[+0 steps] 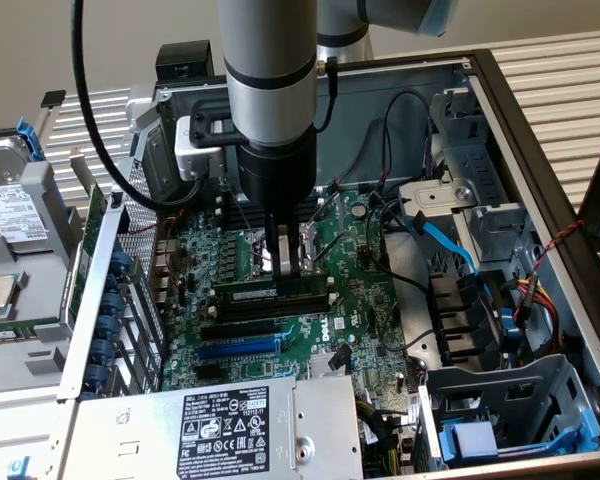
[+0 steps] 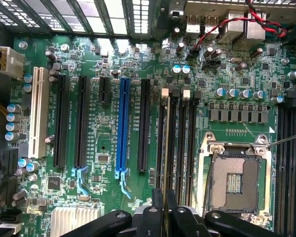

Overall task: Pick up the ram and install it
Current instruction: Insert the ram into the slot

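Exterior view shows the gripper (image 1: 288, 268) with its jaws almost closed, pinching the ram (image 1: 248, 293). The pick-up is done. The ram sits along the black slots (image 1: 245, 327), but I cannot tell if it is pushed in.

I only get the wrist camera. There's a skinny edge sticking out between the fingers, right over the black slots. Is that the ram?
Observer: Yes. In the exterior view the gripper is shut on the ram, and its long side with a pale label lies along the black slots.
Operator: What's next to the big green board?
Observer: A grey power supply with a black-and-white sticker sits along the exterior view's lower edge.
Operator: Are any wires near the arm?
Observer: A blue cable runs across on the exterior view's right, apart from the gripper.
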`<state>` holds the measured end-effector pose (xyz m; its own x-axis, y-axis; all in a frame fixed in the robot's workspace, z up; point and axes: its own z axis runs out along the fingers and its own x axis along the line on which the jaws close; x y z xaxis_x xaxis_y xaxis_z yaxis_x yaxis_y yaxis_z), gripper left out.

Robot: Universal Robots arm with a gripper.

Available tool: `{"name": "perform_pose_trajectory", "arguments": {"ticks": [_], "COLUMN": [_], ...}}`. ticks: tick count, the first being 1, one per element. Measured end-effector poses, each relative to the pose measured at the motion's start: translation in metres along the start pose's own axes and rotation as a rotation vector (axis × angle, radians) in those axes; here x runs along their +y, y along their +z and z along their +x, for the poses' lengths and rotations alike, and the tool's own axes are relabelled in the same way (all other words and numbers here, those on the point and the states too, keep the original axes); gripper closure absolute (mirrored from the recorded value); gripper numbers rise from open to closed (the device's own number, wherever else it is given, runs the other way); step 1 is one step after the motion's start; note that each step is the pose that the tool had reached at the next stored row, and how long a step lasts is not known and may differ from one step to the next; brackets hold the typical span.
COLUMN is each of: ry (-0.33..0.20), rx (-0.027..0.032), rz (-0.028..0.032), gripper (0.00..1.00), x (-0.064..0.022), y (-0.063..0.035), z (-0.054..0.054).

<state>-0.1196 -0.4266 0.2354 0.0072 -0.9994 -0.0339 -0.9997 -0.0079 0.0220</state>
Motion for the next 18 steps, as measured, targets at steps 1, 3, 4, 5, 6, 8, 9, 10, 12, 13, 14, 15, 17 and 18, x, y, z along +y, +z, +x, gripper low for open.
{"name": "perform_pose_trajectory", "arguments": {"ticks": [1,3,4,5,6,8,9,10,12,13,14,15,17,18], "ry": [0.000,0.000,0.001,0.000,0.001,0.001,0.000,0.000,0.000,0.000,0.000,-0.001,-0.001,-0.001], "rx": [-0.0001,-0.0001,-0.0001,0.0000,-0.0001,0.0001,0.0000,0.0000,0.0000,0.0000,-0.0001,-0.0001,0.0001,0.0001], "rz": [0.0002,0.0005,0.0005,0.0005,0.0005,0.0007,0.0008,0.0018,0.0039,0.0043,0.0047,0.0050,0.0054,0.0055], "gripper": [0.87,0.87,0.87,0.87,0.87,0.87,0.87,0.87,0.87,0.87,0.87,0.87,0.87,0.87], "x": [0.0000,0.0002,0.0003,0.0004,0.0007,0.0010,0.0011,0.0012,0.0012,0.0012,0.0012,0.0012,0.0012,0.0012], "y": [0.0000,0.0011,0.0013,0.0014,0.0016,0.0018,0.0019,0.0024,0.0025,0.0025,0.0026,0.0026,0.0025,0.0026], "z": [0.0000,0.0000,0.0000,0.0000,0.0000,0.0001,0.0001,0.0001,0.0000,0.0000,0.0000,0.0000,0.0001,0.0001]}}
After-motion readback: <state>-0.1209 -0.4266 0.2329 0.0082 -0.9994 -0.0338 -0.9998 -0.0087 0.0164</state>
